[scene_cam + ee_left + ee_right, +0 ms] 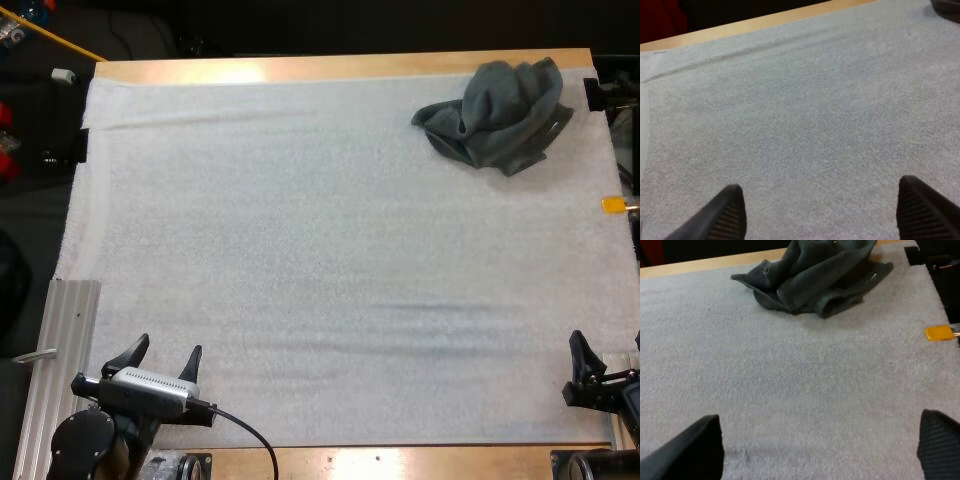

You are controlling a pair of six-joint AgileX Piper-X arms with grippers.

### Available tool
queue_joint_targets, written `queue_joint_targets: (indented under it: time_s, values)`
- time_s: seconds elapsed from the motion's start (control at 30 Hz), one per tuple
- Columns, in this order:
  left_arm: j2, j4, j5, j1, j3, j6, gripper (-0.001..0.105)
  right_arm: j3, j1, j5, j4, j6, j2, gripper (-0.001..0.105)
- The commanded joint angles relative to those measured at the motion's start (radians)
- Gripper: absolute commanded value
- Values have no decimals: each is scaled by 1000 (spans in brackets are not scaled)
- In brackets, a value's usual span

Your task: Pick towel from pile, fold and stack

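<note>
Towel (495, 115) crumpled at one o'clock on mat (300, 250), close to worktop (300, 68) far edge. Left end effector (167, 350) at seven o'clock, spread wide, empty; right end effector (820, 415) at five o'clock, likewise wide and empty, well apart from cloth. Likely risks: pinching several layers and lifting a tangled heap; grasping too low and snagging mat; nudging cloth over far edge.

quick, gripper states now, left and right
Left gripper: open, holding nothing, over bare mat.
Right gripper: open, holding nothing, apart from the crumpled towel.
</note>
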Motion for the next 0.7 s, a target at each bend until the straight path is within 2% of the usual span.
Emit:
queue_joint_targets:
  time_s: [0.0,0.13,0.3,0.57,0.67]
  values:
    - [-140,-13,0,-1,-3,-11,62,-5,1,8,-5,4,-38,77]
    - [-140,-19,12,-1,-3,-11,62,-29,1,5,16,44,-34,77]
    - [-118,-17,54,-1,-25,-11,62,-88,1,-11,15,44,-35,77]
    - [26,-17,148,-37,-163,-14,62,-226,1,-46,15,46,-32,77]
    - [93,-17,153,-75,-224,-15,62,-293,1,-49,18,74,-3,77]
